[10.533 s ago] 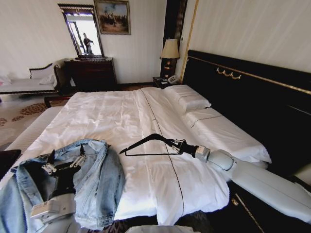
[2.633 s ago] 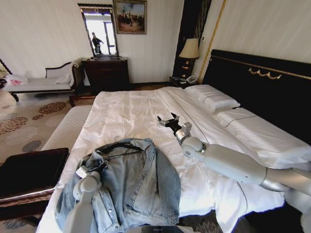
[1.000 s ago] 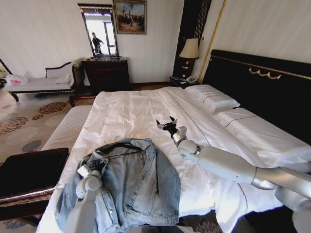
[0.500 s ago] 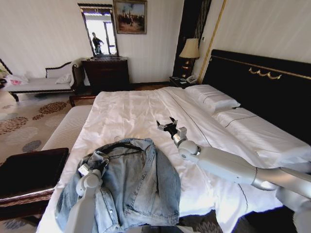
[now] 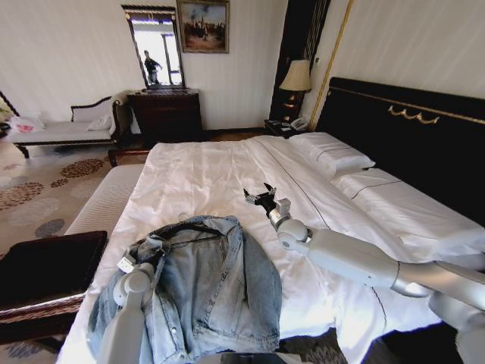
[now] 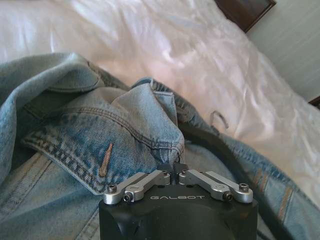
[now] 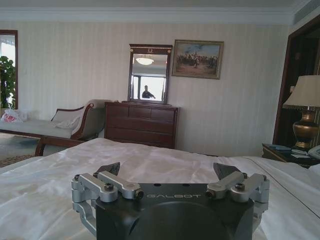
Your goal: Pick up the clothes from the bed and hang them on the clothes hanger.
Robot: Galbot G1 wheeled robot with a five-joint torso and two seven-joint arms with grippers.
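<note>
L gripper (image 6: 174, 169) clenched on denim jacket (image 5: 204, 292) collar fold, at jacket's L shoulder. Jacket lies spread on near corner of bed (image 5: 197, 178), front up. Black hanger (image 5: 189, 227) sits inside the collar opening, wire hook (image 6: 218, 119) poking out onto sheet. R gripper (image 5: 261, 196) past the jacket, above mid-bed, fingers spread wide, holding nothing. Pillows (image 5: 330, 155) by black headboard (image 5: 409, 144) beyond.

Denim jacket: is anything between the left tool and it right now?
No. The left tool is shut on a fold of the denim jacket near its collar. The black hanger lies inside the jacket on the bed. The right tool hovers open over the sheet, apart.
</note>
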